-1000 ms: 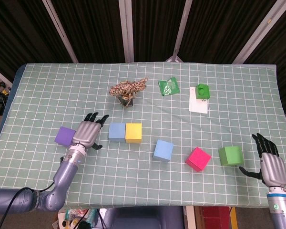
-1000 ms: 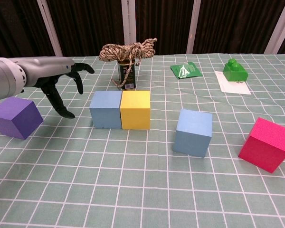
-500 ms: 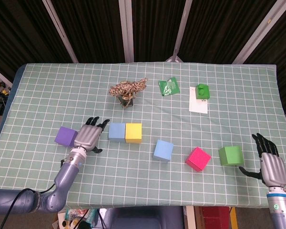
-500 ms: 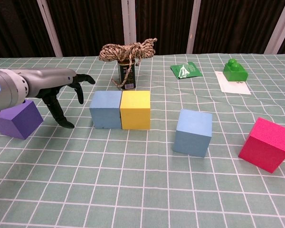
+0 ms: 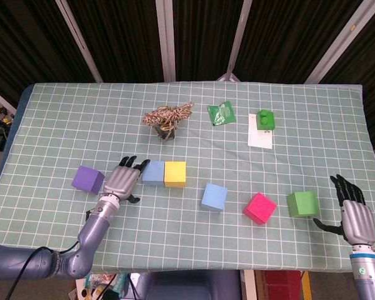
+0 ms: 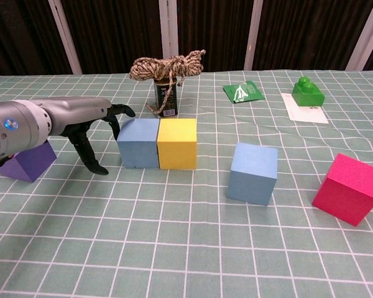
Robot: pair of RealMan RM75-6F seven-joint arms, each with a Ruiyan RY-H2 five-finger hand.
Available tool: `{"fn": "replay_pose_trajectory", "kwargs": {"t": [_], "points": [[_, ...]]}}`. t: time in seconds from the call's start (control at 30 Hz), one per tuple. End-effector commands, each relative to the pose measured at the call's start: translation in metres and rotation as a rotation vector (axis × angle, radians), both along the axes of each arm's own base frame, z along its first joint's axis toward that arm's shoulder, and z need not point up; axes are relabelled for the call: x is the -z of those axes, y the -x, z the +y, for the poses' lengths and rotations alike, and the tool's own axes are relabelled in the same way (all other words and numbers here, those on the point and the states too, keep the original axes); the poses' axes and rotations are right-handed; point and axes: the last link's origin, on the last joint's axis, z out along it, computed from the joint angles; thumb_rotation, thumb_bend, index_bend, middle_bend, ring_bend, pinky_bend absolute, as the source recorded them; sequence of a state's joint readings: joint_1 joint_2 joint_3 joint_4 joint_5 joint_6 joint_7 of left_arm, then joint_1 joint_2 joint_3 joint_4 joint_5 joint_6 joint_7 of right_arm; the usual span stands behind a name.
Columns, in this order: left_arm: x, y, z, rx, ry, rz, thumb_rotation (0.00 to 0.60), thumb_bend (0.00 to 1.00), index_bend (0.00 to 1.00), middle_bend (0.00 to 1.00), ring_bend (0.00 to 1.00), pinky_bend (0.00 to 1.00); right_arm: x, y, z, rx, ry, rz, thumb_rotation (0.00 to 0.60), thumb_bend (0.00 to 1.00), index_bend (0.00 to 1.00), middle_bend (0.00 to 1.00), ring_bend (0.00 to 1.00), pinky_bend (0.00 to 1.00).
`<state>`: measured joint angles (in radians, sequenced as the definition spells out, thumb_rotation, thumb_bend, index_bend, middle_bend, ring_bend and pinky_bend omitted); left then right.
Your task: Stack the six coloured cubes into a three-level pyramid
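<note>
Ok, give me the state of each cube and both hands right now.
Purple cube: on the table, alone, left of the left hand.
Light blue cube: on the table, touching the yellow cube.
Yellow cube: on the table, unstacked.
Second blue cube: on the table, alone.
Pink cube: on the table, alone.
Green cube: on the table, alone.
Left hand: holds nothing, fingers apart.
Right hand: holds nothing, fingers apart.

We see six cubes flat on the cloth, none stacked: a purple cube (image 5: 87,180) far left, a light blue cube (image 5: 153,172) touching a yellow cube (image 5: 175,174), then another blue cube (image 5: 214,197), a tilted pink cube (image 5: 259,208) and a green cube (image 5: 302,204).
</note>
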<state>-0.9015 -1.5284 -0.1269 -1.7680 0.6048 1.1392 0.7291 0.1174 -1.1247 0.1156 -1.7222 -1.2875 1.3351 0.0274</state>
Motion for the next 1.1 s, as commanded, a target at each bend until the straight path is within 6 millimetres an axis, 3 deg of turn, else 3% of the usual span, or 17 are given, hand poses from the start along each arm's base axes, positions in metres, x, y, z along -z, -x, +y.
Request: {"fn": "replay_pose_trajectory", "kwargs": {"t": [0.03, 1.1], "points": [[0.002, -0.001, 0.000, 0.003, 0.004, -0.003, 0.600, 0.21, 0.03, 0.26, 0.00, 0.01, 0.000, 0.000, 0.000, 0.000, 0.000, 0.000, 0.600, 0.16, 0.00, 0.00, 0.00, 0.00], [0.014, -0.011, 0.002, 0.010, 0.019, -0.019, 0.600, 0.21, 0.03, 0.25, 0.00, 0.01, 0.001, 0.000, 0.000, 0.002, -0.005, 0.002, 0.600, 0.16, 0.00, 0.00, 0.00, 0.00]]}}
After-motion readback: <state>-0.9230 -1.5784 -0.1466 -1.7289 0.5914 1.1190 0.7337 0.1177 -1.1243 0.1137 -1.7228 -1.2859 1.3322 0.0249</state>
